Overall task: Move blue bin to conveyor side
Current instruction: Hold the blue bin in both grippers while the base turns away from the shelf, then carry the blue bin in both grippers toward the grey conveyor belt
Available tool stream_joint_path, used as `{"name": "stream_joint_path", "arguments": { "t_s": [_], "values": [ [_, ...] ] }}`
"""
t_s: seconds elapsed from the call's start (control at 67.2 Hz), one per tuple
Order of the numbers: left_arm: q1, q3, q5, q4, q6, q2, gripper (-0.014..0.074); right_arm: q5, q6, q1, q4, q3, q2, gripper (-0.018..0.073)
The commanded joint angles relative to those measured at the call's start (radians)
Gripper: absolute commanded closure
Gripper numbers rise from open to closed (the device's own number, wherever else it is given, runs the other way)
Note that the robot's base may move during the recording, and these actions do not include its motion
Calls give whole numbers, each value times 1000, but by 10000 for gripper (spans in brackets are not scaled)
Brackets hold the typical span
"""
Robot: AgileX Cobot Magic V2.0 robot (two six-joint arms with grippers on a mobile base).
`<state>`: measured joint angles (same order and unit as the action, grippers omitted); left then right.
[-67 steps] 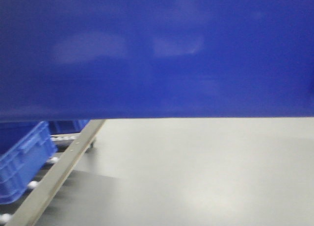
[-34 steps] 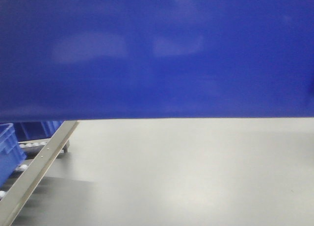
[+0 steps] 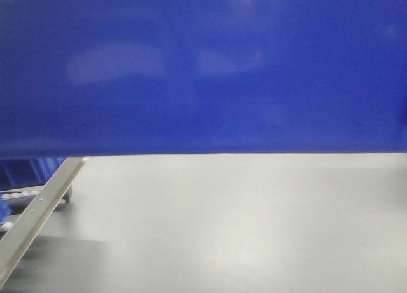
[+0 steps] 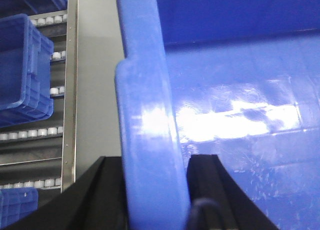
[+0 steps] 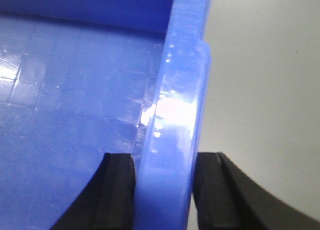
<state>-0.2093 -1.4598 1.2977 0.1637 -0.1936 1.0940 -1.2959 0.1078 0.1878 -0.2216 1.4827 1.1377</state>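
The blue bin (image 3: 203,70) fills the whole upper half of the front view, a glossy blue wall held off the grey floor. My left gripper (image 4: 156,190) is shut on the blue bin's thick left rim (image 4: 147,120), one black finger outside, one inside. My right gripper (image 5: 164,190) is shut on the bin's right rim (image 5: 177,115) in the same way. The bin's shiny inside (image 4: 240,115) shows in both wrist views. The conveyor (image 3: 35,207) lies at the lower left of the front view; its rollers (image 4: 47,135) run left of the bin.
Smaller blue bins (image 4: 22,65) sit on the roller conveyor, another (image 4: 17,207) at the bottom left. A metal side rail (image 4: 70,85) bounds the conveyor. Grey floor (image 3: 254,223) spreads under and right of the held bin.
In the front view the conveyor rail and the small bins have slid leftward, almost out of frame. The held bin keeps its place in the view.
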Motion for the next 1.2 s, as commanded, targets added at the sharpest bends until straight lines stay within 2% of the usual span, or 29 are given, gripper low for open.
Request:
{"name": "stream_joint_path", "arguments": {
  "t_s": [0.0, 1.19],
  "values": [
    [-7, -15, -77, -18, 11, -15, 604, 75, 24, 6, -37, 9, -20, 637],
    [-7, -15, -77, -18, 11, -15, 604, 75, 24, 6, -37, 9, -20, 637]
  ]
}}
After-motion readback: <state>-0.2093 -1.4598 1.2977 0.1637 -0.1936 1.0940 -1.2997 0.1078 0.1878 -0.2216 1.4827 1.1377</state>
